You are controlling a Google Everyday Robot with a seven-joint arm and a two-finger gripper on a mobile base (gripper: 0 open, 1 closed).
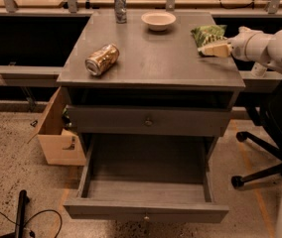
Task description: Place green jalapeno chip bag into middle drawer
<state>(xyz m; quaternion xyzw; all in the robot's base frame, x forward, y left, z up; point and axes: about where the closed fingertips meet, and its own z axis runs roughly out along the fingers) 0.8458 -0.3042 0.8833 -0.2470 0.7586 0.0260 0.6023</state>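
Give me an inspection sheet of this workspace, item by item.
Surface: grey cabinet top, level.
Job's things: green jalapeno chip bag at the top's right rear; middle drawer pulled open, nothing seen inside.
Clutter: dented can on its side, white bowl, bottle.
Grippers: gripper at the bag's near side, over the top.
Cables: black cable on floor, lower left.
Surroundings: cardboard box left, office chair right.

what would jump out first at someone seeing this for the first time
The pulled-out drawer low at the front of the grey cabinet catches the eye first. Next is the white arm reaching in from the right, its gripper right by the green chip bag at the back right of the cabinet top. A dented gold can lies on its side at the left.
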